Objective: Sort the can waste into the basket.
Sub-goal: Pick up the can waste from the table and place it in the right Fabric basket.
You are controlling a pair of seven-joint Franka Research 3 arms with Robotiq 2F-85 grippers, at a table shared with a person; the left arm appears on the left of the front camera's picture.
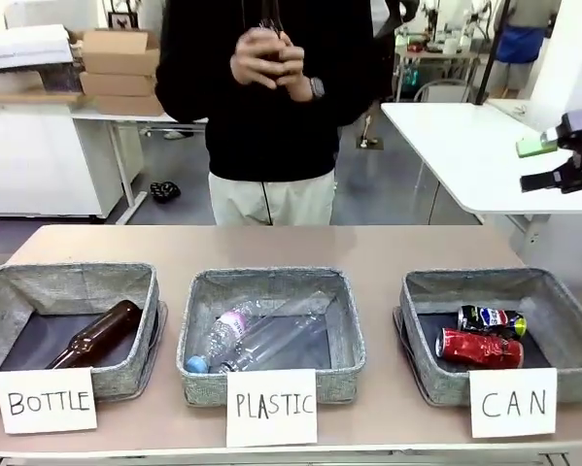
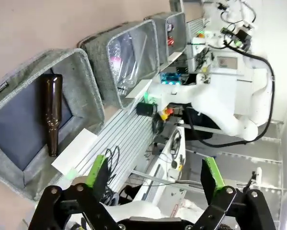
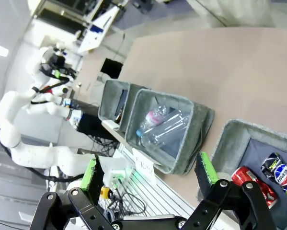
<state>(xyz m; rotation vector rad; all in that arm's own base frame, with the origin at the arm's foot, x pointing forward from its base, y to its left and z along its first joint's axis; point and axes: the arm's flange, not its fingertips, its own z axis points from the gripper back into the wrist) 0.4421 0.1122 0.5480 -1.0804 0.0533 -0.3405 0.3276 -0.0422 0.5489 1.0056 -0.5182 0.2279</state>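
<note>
The grey basket [image 1: 465, 282] behind the white "CAN" card [image 1: 512, 402] stands at the table's front right. Two cans lie on their sides inside it: a dark blue can [image 1: 492, 319] toward the back and a red can [image 1: 479, 349] in front of it. My right gripper [image 1: 538, 163] hovers open and empty, high above the table's far right edge. Its wrist view looks down past its open gripper [image 3: 147, 165] at the basket [image 3: 239, 129], the red can [image 3: 253, 184] and the blue can [image 3: 277, 173]. My left gripper [image 2: 154, 167] is open and empty, off the table's left end.
A "BOTTLE" basket [image 1: 67, 277] at front left holds a brown bottle [image 1: 96, 335]. The middle "PLASTIC" basket [image 1: 271, 282] holds clear plastic bottles [image 1: 256, 340]. A person stands at the far side with hands [image 1: 271, 63] clasped at chest height. A white table [image 1: 465, 146] stands behind, to the right.
</note>
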